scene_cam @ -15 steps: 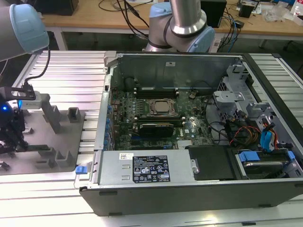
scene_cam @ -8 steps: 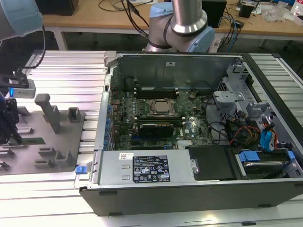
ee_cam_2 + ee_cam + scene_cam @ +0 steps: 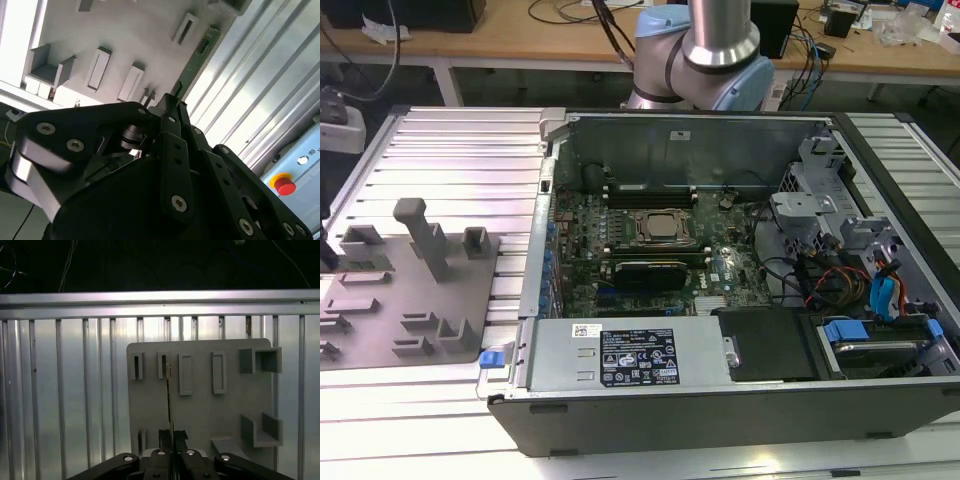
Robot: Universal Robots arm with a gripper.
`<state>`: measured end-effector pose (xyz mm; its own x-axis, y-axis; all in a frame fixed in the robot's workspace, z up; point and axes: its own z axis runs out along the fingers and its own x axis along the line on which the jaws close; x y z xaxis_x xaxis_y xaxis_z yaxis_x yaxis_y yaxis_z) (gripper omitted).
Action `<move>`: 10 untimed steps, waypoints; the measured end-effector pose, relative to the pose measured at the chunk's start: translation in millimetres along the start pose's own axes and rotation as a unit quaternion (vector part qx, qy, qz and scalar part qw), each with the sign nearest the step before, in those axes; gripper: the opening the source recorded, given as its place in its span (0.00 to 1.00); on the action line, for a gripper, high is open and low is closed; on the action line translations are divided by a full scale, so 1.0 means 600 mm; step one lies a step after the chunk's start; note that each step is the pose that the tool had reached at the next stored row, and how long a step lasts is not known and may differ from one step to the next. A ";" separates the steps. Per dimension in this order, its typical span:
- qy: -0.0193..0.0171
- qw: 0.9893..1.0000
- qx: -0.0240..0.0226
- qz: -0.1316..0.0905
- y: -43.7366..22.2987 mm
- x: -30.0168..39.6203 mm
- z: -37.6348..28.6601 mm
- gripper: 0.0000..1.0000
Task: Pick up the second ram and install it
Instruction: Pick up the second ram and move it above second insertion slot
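Observation:
The second ram (image 3: pixel 197 55) is a thin green stick, and my gripper (image 3: pixel 172 100) is shut on it from both flat sides. In the first wrist view the ram (image 3: pixel 169 390) shows edge-on as a thin line running out from the black fingertips of the gripper (image 3: pixel 172 437). It lies over the grey fixture plate (image 3: pixel 200 415), beside a narrow slot (image 3: pixel 162 365). Whether it rests on the plate or hangs above it, I cannot tell. In the exterior view the plate (image 3: pixel 410 300) lies at the exterior view's left, and the open computer case (image 3: pixel 720 250) stands to its right.
Inside the case the square processor socket (image 3: pixel 662 226) sits mid-board, with long memory slots (image 3: pixel 650 188) behind it and a black block (image 3: pixel 642 271) in front. Upright grey holders (image 3: pixel 425 235) rise from the plate. Cables (image 3: pixel 840 275) and drive bays crowd the case's right side.

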<state>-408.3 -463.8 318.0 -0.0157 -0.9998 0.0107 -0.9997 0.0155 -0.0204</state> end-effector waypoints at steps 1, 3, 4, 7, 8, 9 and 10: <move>0.000 1.000 0.000 0.000 0.000 -0.001 -0.014 0.14; 0.000 1.000 0.000 0.000 0.000 -0.005 -0.027 0.14; 0.000 1.000 0.000 0.000 0.000 -0.011 -0.032 0.14; 0.000 1.000 0.000 0.000 0.000 -0.034 -0.041 0.14; 0.000 1.000 0.000 0.000 0.000 -0.039 -0.046 0.14; 0.000 1.000 0.000 0.000 0.000 -0.048 -0.059 0.14; 0.000 1.000 0.000 0.000 -0.001 -0.052 -0.070 0.14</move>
<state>-408.3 -432.2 359.4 -0.0157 -0.9998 0.0107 -0.9997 0.0155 -0.0203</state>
